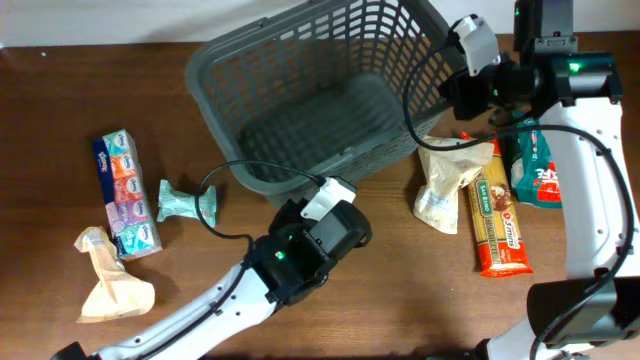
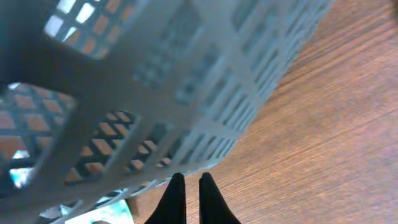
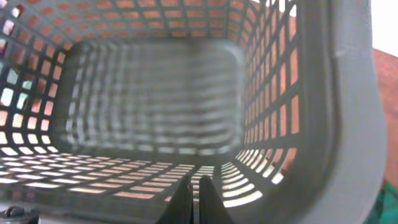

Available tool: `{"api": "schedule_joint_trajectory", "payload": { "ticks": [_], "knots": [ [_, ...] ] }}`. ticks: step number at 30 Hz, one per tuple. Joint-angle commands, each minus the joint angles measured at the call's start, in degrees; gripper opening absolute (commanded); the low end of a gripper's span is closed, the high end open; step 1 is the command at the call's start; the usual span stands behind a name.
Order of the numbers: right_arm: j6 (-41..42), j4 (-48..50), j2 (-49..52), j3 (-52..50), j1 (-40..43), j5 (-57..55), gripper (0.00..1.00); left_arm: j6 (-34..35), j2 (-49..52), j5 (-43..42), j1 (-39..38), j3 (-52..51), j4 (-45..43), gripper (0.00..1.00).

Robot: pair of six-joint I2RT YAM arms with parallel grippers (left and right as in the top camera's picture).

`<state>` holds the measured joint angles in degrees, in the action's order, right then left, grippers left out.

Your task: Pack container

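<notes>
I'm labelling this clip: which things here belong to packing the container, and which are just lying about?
In the job: container; left pincer; right pincer.

Lying on the table outside it, perhaps awaiting packing: tissue pack; teal wrapped packet; crumpled beige bag; beige pouch; pasta packet; green packet.

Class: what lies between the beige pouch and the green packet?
A long orange packet lies between the beige pouch and the green packet, shown in the overhead view.
</notes>
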<state>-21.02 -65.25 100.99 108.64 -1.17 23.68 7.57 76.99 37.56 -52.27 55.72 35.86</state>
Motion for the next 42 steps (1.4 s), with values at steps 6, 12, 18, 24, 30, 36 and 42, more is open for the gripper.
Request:
{"api": "schedule_joint_trajectory", "payload": {
  "ticks": [6, 12, 18, 24, 30, 36, 42],
  "knots": [
    [0.28, -7.19, 0.26, 0.31, -0.37, -0.37, 0.04, -2.58, 0.13, 2.99, 6.12, 0.7, -2.43, 0.02],
    [0.28, -10.25, 0.26, 0.31, -0.37, -0.35, 0.04, -7.74, 0.13, 2.8, 10.62, 0.7, -8.72, 0.02],
    [0.5, -10.97, 0.26, 0.31, -0.37, -0.33, 0.03, -8.96, 0.13, 2.69, 12.76, 0.7, -9.79, 0.02],
    [0.52, -11.82, 0.26, 0.31, -0.39, -0.11, 0.04, -10.75, 0.13, 2.32, 13.6, 0.7, -11.63, 0.02],
    [0.5, -11.3, 0.26, 0.31, -0.37, -0.13, 0.03, -11.15, 0.13, 2.32, 13.6, 0.7, -11.85, 0.02],
    [0.52, -7.37, 0.24, 4.15, -0.37, -0.11, 0.64, -12.44, -4.59, 2.34, 12.04, 0.96, -10.36, 0.73],
    [2.23, -6.73, 0.24, 13.7, -0.37, -0.09, 0.79, -12.39, -15.37, 2.4, 10.29, 2.67, -0.76, 0.97]
  ]
}}
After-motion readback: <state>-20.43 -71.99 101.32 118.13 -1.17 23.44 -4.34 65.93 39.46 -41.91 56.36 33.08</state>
